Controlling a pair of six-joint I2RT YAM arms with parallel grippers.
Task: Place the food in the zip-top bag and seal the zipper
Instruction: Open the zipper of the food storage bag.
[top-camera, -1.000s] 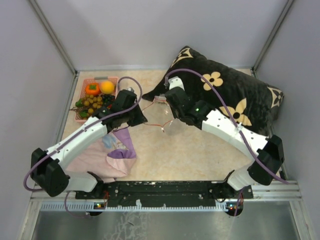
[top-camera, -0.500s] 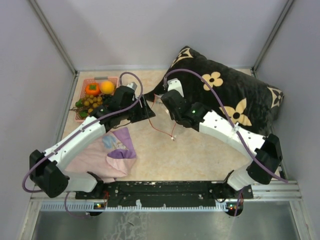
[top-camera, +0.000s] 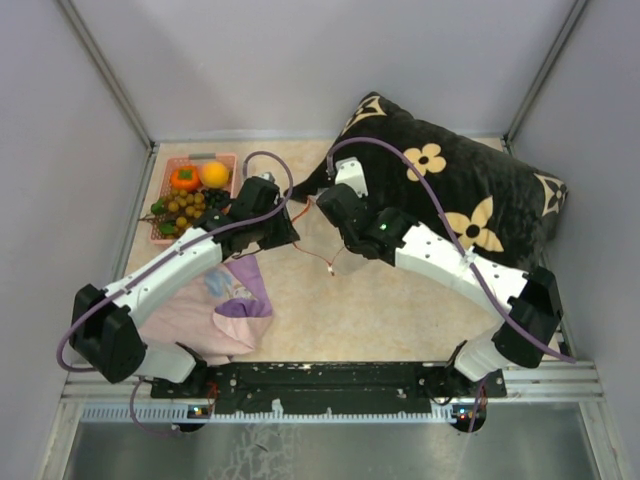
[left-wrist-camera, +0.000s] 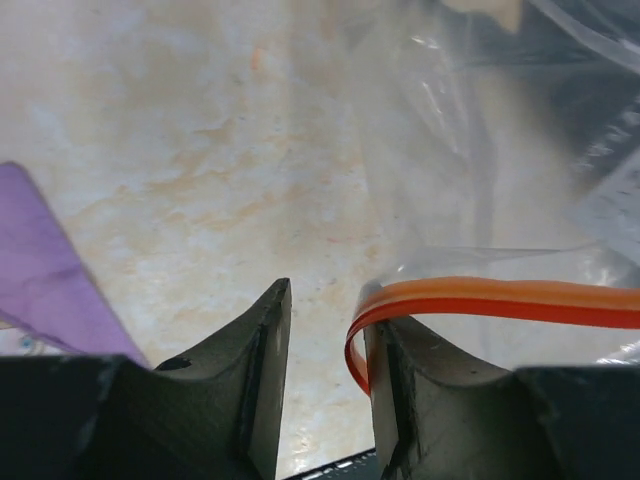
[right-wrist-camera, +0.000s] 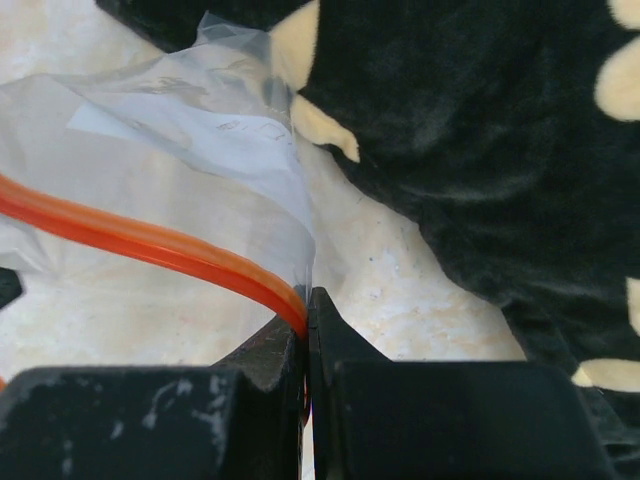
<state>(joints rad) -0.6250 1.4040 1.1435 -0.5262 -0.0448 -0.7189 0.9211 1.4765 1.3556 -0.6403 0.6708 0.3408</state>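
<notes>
While the right gripper (right-wrist-camera: 305, 300) is pinched tight on the zipper (right-wrist-camera: 150, 243), its jaws meeting with no gap, the left gripper (left-wrist-camera: 326, 305) stands part-open with a narrow space between its jaws. The zipper's curled end lies against the inner face of one left finger (left-wrist-camera: 400, 345); the other finger is apart from it. The bag (right-wrist-camera: 180, 110), clear and crinkled, spreads between the two grippers above the table (left-wrist-camera: 180, 150), with one corner close to the pillow (right-wrist-camera: 480, 150). The food (top-camera: 190, 190) sits in the basket (top-camera: 205, 157) at the far left of the table, just beside the left arm's wrist and apart from the bag. The cloth (top-camera: 200, 315) lies under the left arm, toward the near edge.
</notes>
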